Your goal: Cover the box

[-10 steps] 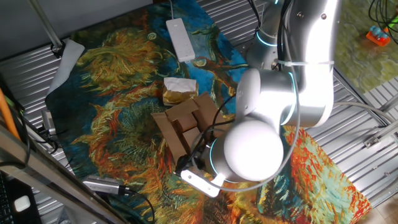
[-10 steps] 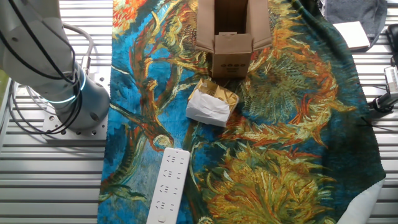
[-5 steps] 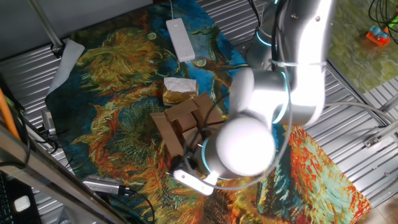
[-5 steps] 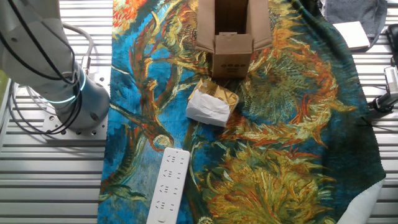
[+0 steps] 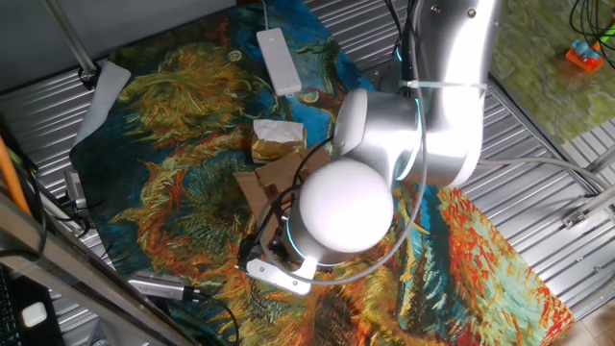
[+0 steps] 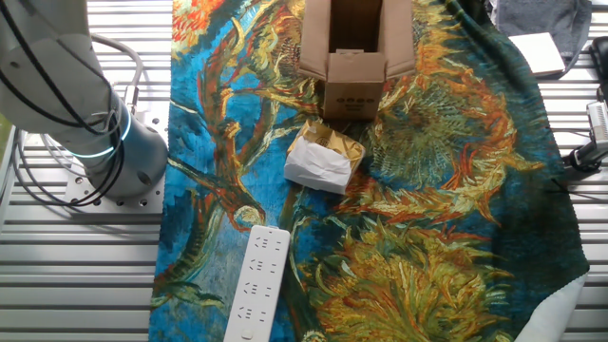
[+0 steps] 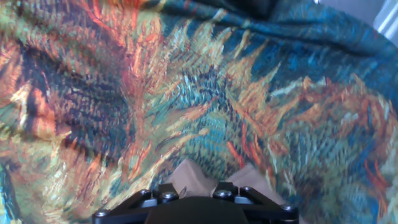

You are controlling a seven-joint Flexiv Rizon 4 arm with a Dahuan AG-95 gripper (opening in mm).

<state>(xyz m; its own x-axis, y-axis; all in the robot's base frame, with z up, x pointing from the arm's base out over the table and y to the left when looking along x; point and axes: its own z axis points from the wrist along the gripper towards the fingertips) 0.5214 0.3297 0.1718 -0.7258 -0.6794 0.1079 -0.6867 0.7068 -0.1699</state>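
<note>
The arm has swung toward 9 o'clock over the small brown cardboard box (image 6: pixel 355 52), whose flaps stand open; I cannot tell whether the end effector is apart or together.

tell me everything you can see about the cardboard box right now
The box is a small plain brown corrugated carton standing upright on the patterned cloth, open at the top with its flaps folded outward. A row of small dark dots marks the near wall. The crumpled white and tan packet lies just in front of it; whether they touch is unclear. From the other fixed view the arm hides most of the box. The hand view shows only a tan cardboard edge at the bottom.
</note>
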